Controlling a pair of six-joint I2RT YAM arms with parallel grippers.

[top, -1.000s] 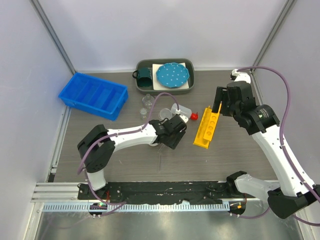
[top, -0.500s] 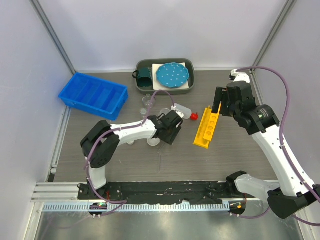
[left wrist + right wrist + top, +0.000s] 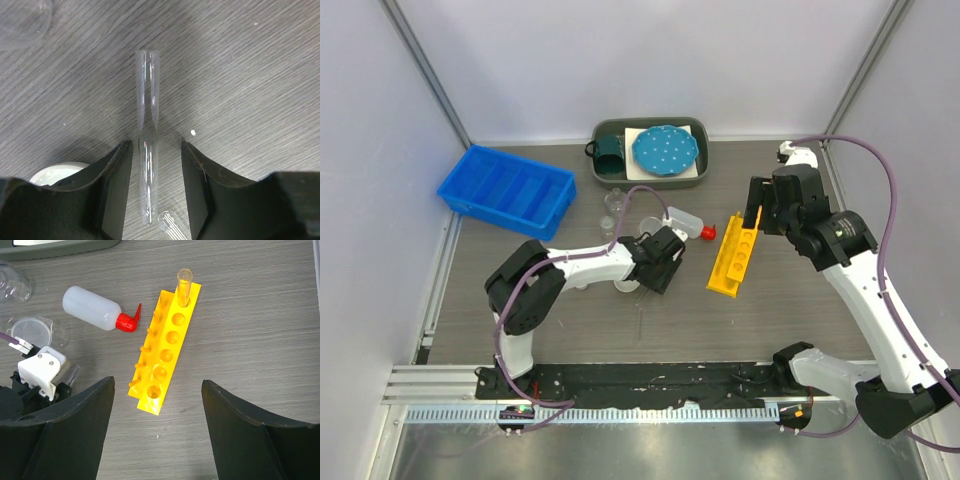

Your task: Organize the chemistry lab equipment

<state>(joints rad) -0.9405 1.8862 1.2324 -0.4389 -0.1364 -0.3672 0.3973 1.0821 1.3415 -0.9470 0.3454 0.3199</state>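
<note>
A clear test tube (image 3: 148, 125) lies flat on the grey table, its lower half between the jaws of my left gripper (image 3: 156, 190), which is open around it and does not touch it. The end of a second tube (image 3: 172, 227) shows at the bottom edge. In the top view the left gripper (image 3: 655, 262) is low beside the white squeeze bottle with red nozzle (image 3: 685, 222). The yellow test-tube rack (image 3: 167, 347) holds one tube (image 3: 183, 286) in its far hole. My right gripper (image 3: 156, 390) is open and empty, high above the rack's far end.
A blue bin (image 3: 506, 191) stands at the back left. A grey tray (image 3: 610, 131) at the back holds the teal mug (image 3: 610, 152) and the dotted blue plate (image 3: 665, 150). A small flask (image 3: 615, 200), a beaker (image 3: 35, 331) and a clear dish (image 3: 22, 20) stand near the left gripper.
My left gripper has come down a little, toward the table. The right arm has not moved.
</note>
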